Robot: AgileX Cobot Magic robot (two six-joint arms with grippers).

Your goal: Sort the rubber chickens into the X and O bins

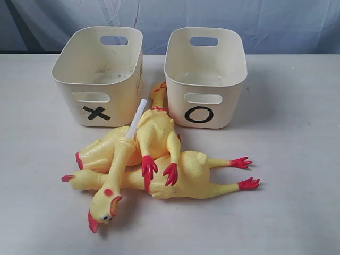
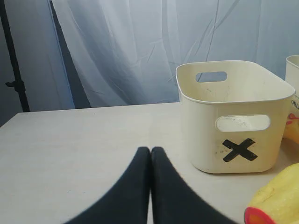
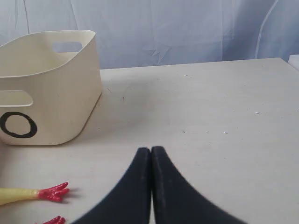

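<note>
Several yellow rubber chickens (image 1: 154,159) lie heaped on the table in front of the two cream bins. One chicken's head (image 1: 103,210) points toward the front, and red feet (image 1: 244,172) stick out to the right. The X bin (image 1: 98,74) stands at the back left, the O bin (image 1: 204,74) at the back right; both look empty. My left gripper (image 2: 150,150) is shut, holding nothing, left of the X bin (image 2: 233,116); a chicken's end (image 2: 275,200) shows nearby. My right gripper (image 3: 151,149) is shut and empty, right of the O bin (image 3: 46,88) and chicken feet (image 3: 53,192). Neither gripper appears in the exterior view.
A white stick (image 1: 137,118) rises out of the chicken pile between the bins. A pale curtain (image 1: 212,16) hangs behind the table, with a dark stand (image 2: 14,60) at the back left. The table's right edge (image 3: 292,63) shows in the right wrist view.
</note>
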